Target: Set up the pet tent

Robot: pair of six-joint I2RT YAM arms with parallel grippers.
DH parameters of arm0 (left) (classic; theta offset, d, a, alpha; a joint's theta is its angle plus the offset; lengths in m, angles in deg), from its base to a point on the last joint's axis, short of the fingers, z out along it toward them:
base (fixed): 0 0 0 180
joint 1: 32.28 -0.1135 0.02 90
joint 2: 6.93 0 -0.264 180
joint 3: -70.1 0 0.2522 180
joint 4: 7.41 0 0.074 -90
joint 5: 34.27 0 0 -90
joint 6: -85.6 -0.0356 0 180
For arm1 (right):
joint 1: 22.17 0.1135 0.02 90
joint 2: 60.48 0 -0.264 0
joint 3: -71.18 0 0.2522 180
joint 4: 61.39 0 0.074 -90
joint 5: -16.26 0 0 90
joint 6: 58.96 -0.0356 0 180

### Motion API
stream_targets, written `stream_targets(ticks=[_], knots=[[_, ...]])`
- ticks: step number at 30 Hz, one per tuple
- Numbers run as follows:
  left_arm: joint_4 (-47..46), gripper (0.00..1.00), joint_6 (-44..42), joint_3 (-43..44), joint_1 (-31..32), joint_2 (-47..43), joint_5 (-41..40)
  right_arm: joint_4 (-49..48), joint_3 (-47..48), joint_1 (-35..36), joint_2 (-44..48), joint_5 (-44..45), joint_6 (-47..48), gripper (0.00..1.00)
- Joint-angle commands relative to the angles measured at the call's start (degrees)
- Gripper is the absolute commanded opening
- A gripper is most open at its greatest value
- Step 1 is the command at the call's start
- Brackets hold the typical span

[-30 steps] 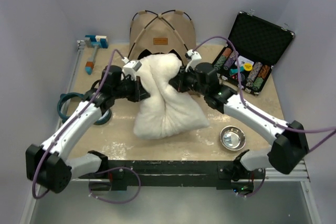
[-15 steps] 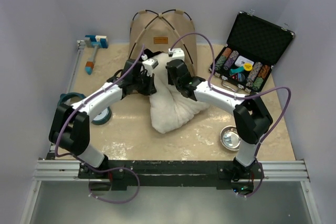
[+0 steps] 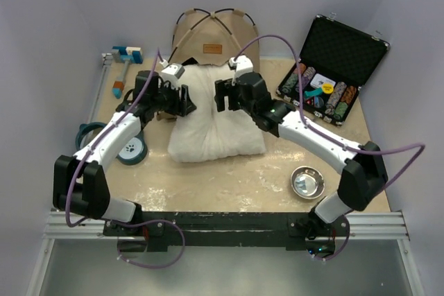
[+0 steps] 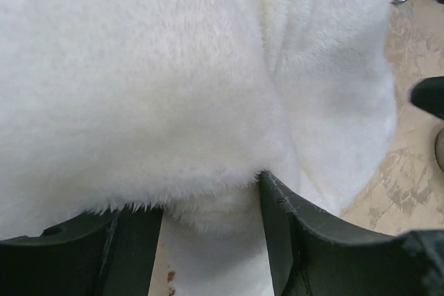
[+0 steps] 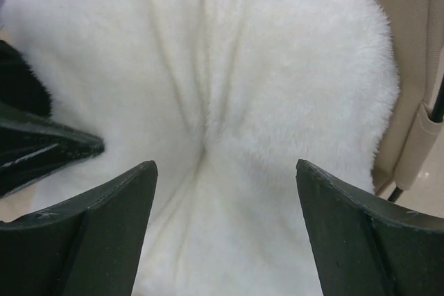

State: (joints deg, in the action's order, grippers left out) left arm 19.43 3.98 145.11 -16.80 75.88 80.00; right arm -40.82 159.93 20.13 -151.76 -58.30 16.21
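Observation:
The pet tent (image 3: 211, 32) stands at the back centre, tan with thin dark crossed poles; its beige fabric (image 5: 409, 67) shows at the right of the right wrist view. A white puffy cushion (image 3: 215, 119) leans up against its front, hiding the opening. My left gripper (image 3: 182, 98) sits at the cushion's upper left edge, open, with the furry edge (image 4: 173, 67) hanging between its fingers (image 4: 291, 233). My right gripper (image 3: 220, 95) hovers over the cushion's top middle (image 5: 229, 102), jaws wide open and empty.
An open black case of poker chips (image 3: 333, 67) stands at the back right. A small metal bowl (image 3: 307, 181) sits front right. A blue-headed tool (image 3: 125, 60) lies back left, with a teal ring (image 3: 94, 136) and a paw-print disc (image 3: 130, 149) on the left.
Both grippers have opened and let go of the cushion. It has spread out from a bunched shape and leans up against the tent. The grippers have drawn apart.

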Motion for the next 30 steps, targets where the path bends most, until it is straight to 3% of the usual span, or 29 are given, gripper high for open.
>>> stream_targets(ticks=[1,7,9,15,19,22,25,30], knots=[[-6.3,0.61,-0.4,-2.3,-1.3,-3.6,2.0,1.9,-1.9,-1.9,6.0,-10.8,1.4,0.86],[-7.7,0.65,3.4,-4.7,-2.3,-6.2,-1.1,5.1,-5.4,-12.3,8.5,-19.0,1.0,0.87],[-7.8,0.72,3.1,-5.3,-2.5,-7.9,-2.7,4.0,-7.7,-15.2,9.8,-21.8,2.1,0.86],[-10.3,0.81,4.0,-6.7,-2.7,-10.8,-9.9,3.3,-10.7,-17.7,12.1,-24.6,2.4,0.85],[-21.1,0.68,5.8,-7.1,-2.0,-7.3,-6.4,3.3,-12.2,-18.4,12.0,-25.1,1.1,0.85],[-22.8,0.49,3.7,-2.7,1.7,-2.6,-5.7,3.2,-12.2,-19.1,11.0,-25.6,0.2,0.85],[-23.0,0.37,0.2,0.9,5.2,0.9,-6.6,2.7,-11.8,-19.7,10.4,-25.3,0.1,0.84],[-18.5,0.35,-4.9,6.4,7.8,8.1,-10.7,1.2,-10.6,-20.4,9.2,-25.0,0.6,0.8]])
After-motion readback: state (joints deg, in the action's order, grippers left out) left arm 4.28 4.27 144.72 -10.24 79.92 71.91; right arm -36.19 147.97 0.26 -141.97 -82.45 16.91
